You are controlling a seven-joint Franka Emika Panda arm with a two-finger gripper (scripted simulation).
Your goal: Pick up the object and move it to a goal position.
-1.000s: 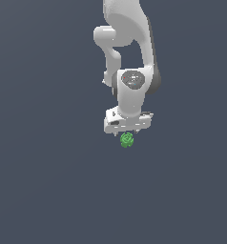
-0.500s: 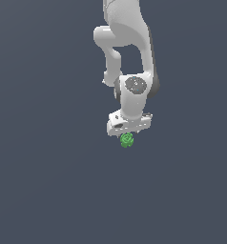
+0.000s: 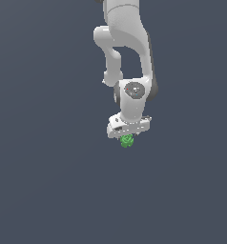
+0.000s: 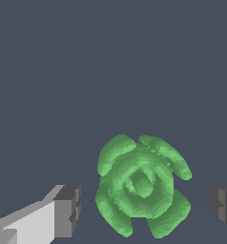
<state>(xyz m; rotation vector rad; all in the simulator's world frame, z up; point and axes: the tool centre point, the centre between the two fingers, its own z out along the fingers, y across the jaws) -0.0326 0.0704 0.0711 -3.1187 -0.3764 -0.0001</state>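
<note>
The object (image 3: 127,140) is a small bright green, lumpy, ridged thing on the grey floor, just under the white gripper (image 3: 128,137) in the exterior view. In the wrist view the object (image 4: 141,183) lies between the two fingers (image 4: 67,209), with a clear gap on each side. The jaws stand open and touch nothing. The fingertips are mostly hidden behind the hand in the exterior view.
The white arm (image 3: 125,47) rises from the gripper toward the top of the exterior view. The plain grey floor (image 3: 48,181) surrounds the object on all sides.
The wrist and gripper have come down a little toward the green object. The object has not moved.
</note>
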